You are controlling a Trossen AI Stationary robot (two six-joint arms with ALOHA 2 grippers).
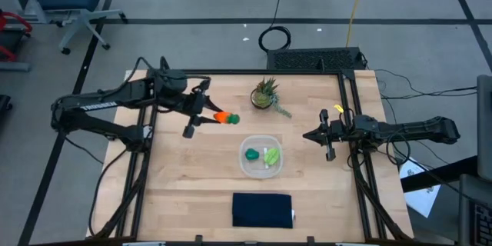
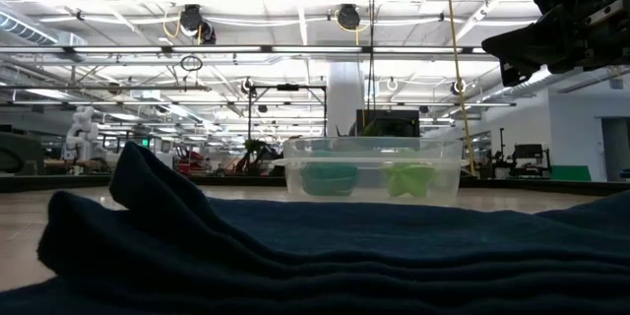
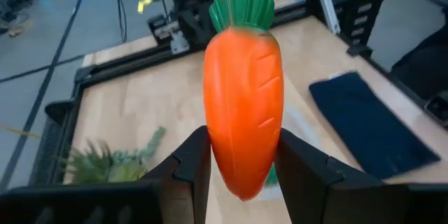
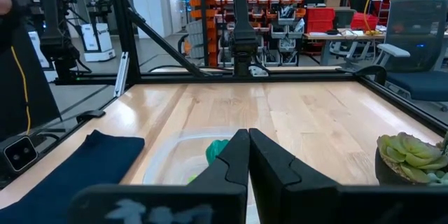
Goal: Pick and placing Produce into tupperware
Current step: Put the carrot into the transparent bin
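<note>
Right now I see the navy cloth nearest the tabletop's front edge, and behind it the tupperware holding the dark green lump and leaf piece. Farther back, my left gripper is clamped on the carrot above the tabletop, while my right gripper waits at the right side, fingers together.

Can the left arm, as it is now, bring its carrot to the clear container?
Probably yes. The left tool grips the carrot, and nothing lies between it and the container. The right tool waits aside.
</note>
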